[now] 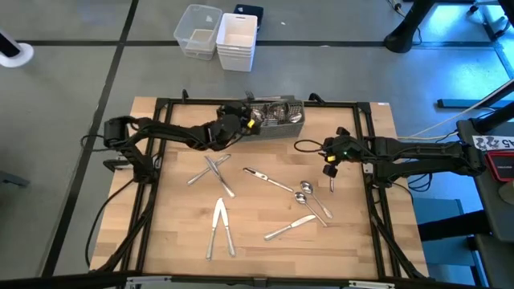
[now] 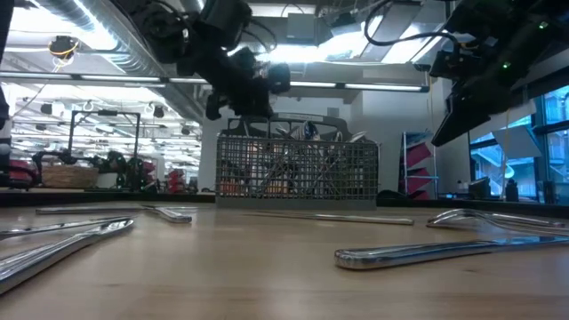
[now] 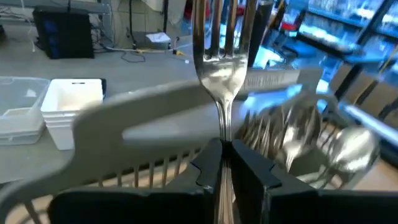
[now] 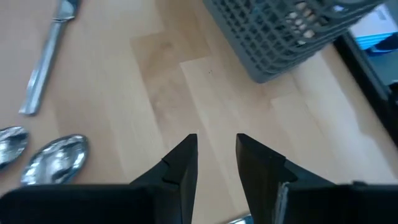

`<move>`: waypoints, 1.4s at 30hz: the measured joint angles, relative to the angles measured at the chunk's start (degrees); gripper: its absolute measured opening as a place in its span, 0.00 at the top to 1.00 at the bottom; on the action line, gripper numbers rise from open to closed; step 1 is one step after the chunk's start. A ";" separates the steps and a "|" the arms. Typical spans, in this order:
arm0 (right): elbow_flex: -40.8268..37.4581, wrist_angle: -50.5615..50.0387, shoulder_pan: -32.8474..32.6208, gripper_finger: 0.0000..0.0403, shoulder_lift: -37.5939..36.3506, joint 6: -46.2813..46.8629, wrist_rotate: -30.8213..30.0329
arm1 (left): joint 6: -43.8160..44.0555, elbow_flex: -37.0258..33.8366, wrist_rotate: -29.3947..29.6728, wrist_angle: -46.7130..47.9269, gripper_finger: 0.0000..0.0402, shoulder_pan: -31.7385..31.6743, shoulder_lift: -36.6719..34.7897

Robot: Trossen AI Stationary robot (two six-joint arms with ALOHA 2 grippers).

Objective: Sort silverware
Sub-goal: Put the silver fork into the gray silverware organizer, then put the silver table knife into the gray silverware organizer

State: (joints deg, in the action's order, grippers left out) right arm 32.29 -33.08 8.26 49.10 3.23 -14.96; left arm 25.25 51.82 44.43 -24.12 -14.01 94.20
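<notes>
My left gripper [image 1: 241,122] is at the left end of the grey wire-mesh caddy [image 1: 275,119], at the table's far edge. It is shut on a silver fork [image 3: 219,68]. The caddy [image 2: 298,167] holds several pieces of silverware; spoons [image 3: 348,146] and fork tines show inside it. Loose silverware lies flat on the wood: crossed forks [image 1: 213,170], two knives [image 1: 221,226], a knife [image 1: 265,178], two spoons [image 1: 305,191] and another knife [image 1: 291,228]. My right gripper [image 1: 330,172] hangs open [image 4: 216,155] over bare wood right of the spoons. My left gripper pinches the fork's handle [image 3: 222,146] between its two fingers, just below the neck. The fork runs along the fingers and sticks out past their tips, tines [image 3: 221,28] away from the gripper. It is lifted clear of the table, in front of the caddy's carrying handle [image 3: 149,115].
Black frame rails [image 1: 363,144] run along the table's edges. White and clear plastic bins [image 1: 218,36] stand on the floor beyond the far edge. Bare wood lies between the caddy and the loose silverware.
</notes>
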 joint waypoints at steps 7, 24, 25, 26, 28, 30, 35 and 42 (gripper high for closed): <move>0.00 0.02 0.00 0.73 0.00 2.26 4.06 | -4.39 0.00 -0.76 2.95 0.85 0.15 2.44; 0.01 -7.29 0.06 0.73 0.71 30.11 -3.92 | -3.94 0.02 -9.45 4.32 0.68 3.99 -3.81; 0.01 -9.52 0.06 0.73 1.17 33.54 -3.97 | -4.19 0.02 -10.57 4.48 0.69 4.60 -4.83; -0.14 -11.62 0.06 0.73 1.72 36.57 -3.98 | -4.24 0.02 -11.48 4.59 0.69 5.27 -5.50; -0.92 -13.35 0.06 0.73 2.94 40.97 -3.68 | -4.28 0.04 -13.48 5.26 0.69 6.47 -6.68; -2.06 -13.44 0.04 0.73 4.34 44.16 -3.27 | -4.26 0.02 -14.76 5.84 0.69 7.89 -7.00; -2.91 -13.47 0.05 0.73 8.58 50.14 -0.91 | -4.27 0.02 -15.15 8.23 0.69 11.12 -7.00; -2.93 -12.87 0.04 0.73 14.56 57.79 1.65 | -3.11 0.02 -15.15 16.89 0.69 14.09 -6.98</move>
State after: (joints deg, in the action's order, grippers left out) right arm 29.36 -45.94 8.29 63.66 61.01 -13.31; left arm 22.14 51.83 29.28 -7.23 0.07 87.22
